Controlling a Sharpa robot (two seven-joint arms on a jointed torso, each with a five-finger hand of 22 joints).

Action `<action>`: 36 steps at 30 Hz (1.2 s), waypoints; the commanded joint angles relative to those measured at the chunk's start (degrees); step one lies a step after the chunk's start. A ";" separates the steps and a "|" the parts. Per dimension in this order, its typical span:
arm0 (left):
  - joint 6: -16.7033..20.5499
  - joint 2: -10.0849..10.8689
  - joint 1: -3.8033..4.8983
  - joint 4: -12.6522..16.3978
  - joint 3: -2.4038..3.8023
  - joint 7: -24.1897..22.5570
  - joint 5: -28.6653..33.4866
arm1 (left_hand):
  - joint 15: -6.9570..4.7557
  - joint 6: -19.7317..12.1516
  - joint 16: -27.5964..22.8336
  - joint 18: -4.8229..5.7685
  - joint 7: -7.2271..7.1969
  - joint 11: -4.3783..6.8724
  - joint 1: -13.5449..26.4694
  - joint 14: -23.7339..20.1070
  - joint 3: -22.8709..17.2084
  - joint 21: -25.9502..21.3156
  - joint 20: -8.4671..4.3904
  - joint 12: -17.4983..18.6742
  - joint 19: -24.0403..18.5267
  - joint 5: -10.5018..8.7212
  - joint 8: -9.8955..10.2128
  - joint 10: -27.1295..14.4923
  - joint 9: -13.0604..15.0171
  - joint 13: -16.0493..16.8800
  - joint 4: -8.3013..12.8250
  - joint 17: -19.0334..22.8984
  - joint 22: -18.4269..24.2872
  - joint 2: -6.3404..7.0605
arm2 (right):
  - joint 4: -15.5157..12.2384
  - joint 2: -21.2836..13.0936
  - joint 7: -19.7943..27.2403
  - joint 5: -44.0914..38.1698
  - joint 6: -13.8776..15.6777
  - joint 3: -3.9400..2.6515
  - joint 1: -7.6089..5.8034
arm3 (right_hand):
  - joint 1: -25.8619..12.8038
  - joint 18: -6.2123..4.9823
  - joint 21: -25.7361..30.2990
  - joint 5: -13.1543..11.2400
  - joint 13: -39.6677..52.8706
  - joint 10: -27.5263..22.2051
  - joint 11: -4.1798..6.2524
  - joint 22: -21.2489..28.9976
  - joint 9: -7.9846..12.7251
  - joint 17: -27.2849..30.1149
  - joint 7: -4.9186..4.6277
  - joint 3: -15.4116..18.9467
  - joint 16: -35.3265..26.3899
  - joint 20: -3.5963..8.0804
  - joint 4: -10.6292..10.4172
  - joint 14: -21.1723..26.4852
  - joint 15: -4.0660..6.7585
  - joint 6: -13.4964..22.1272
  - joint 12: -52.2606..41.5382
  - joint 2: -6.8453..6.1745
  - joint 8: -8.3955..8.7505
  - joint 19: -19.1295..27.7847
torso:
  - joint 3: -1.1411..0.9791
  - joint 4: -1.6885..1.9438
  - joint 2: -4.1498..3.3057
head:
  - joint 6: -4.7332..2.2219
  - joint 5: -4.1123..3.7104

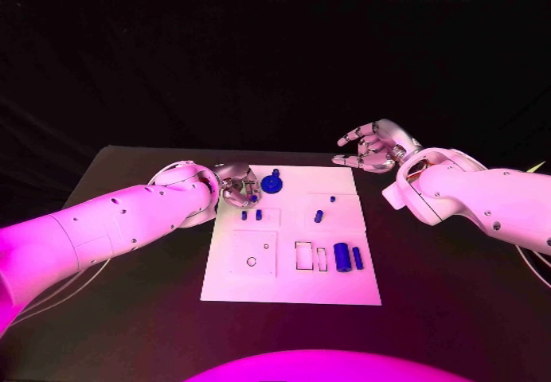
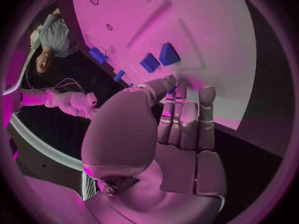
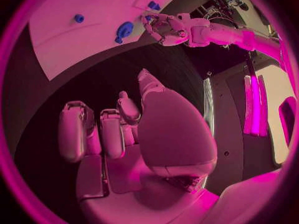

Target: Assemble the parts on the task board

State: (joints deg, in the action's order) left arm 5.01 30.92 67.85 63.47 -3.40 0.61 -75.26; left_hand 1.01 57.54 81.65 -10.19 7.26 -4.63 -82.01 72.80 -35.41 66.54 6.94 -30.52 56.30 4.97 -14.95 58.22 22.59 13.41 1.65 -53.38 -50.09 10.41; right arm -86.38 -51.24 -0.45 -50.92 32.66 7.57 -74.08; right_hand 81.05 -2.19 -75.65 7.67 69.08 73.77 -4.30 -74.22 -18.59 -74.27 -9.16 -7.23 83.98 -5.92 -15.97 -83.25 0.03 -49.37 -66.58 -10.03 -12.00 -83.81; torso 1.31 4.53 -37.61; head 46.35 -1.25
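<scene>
The white task board (image 1: 287, 274) lies mid-table. On it are a round blue part (image 1: 272, 184), two small blue pieces (image 1: 252, 214), two more small ones (image 1: 318, 215) and two blue cylinders (image 1: 349, 256). My left hand (image 1: 238, 185) hovers over the board's far-left corner, its thumb and fingertips (image 2: 171, 82) drawn together just above the board (image 2: 206, 25), near the blue blocks (image 2: 159, 58). Whether they pinch anything is hidden. My right hand (image 1: 373, 147) is raised beyond the board's far-right corner, fingers apart and holding nothing. The right wrist view shows that hand (image 3: 124, 134), the round part (image 3: 123, 31) and the left hand (image 3: 163, 27).
Empty recesses mark the board: a square outline with small holes (image 1: 255, 253) and narrow slots (image 1: 310, 256). Black table (image 1: 447, 278) surrounds the board on all sides. Both white forearms reach in over the table's side edges.
</scene>
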 commanded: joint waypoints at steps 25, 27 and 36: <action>-0.26 -0.13 -0.02 -0.02 -0.03 0.30 0.02 | 0.87 0.16 1.38 0.21 0.72 -0.75 1.37 -2.48 1.28 -1.69 0.81 -5.50 -3.17 -0.42 -0.89 -7.27 0.37 3.17 -0.56 2.54 1.89 -0.82 | 0.02 0.05 0.08 -0.09 -0.13 0.00 0.03 | -1.91 -1.09 0.68 0.46 -0.33 -1.20 0.31 -7.12 -0.45 -5.09 0.24 -2.00 -0.67 0.51 -0.46 -3.98 0.42 0.00 0.29 0.58 -1.39 -0.58 | 0.00 -0.02 0.00 | 0.01 -0.10; -0.06 -0.11 -0.02 0.03 -0.03 0.10 0.04 | 0.39 0.27 2.13 0.33 0.65 -0.25 1.27 -1.41 1.37 -1.19 0.57 -8.41 -2.56 -0.43 -1.18 -7.04 0.43 4.55 -0.51 0.72 1.14 -0.91 | 0.04 0.06 0.08 -0.09 -0.14 0.00 0.03 | -1.91 -1.09 0.68 0.46 -0.33 -1.20 0.31 -7.12 -0.45 -5.09 0.24 -2.00 -0.67 0.51 -0.46 -3.98 0.42 0.00 0.29 0.58 -1.39 -0.58 | 0.03 -0.04 -0.01 | 0.02 -0.13; 0.79 -0.03 -0.02 0.21 -0.01 -0.61 0.62 | -0.50 0.79 3.87 0.81 0.35 0.91 0.85 1.79 0.52 0.45 -0.22 -13.68 -0.38 -0.32 -1.71 -6.71 0.55 7.16 -0.30 -4.96 -1.26 -1.03 | 0.06 0.06 0.08 -0.09 -0.15 0.00 0.03 | -1.91 -1.09 0.68 0.46 -0.33 -1.20 0.31 -7.12 -0.45 -5.09 0.24 -2.00 -0.67 0.51 -0.46 -3.98 0.42 0.00 0.29 0.58 -1.39 -0.58 | 0.00 -0.02 -0.01 | 0.08 -0.16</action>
State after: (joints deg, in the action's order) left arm 5.66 30.95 67.82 63.52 -3.43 0.20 -74.79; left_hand 0.48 57.54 84.33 -10.19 7.25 -4.60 -81.63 74.08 -35.41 66.30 6.60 -43.44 55.38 4.95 -14.95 51.51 22.57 19.58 1.65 -57.59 -50.49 10.04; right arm -86.30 -51.20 -0.46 -50.93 32.62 7.59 -74.08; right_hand 81.05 -2.19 -75.65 7.67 69.08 73.77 -4.30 -74.22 -18.59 -74.27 -9.16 -7.23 83.98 -5.92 -15.97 -83.25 0.03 -49.37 -66.57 -10.03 -12.64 -83.81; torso 1.31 4.50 -37.61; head 46.41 -1.41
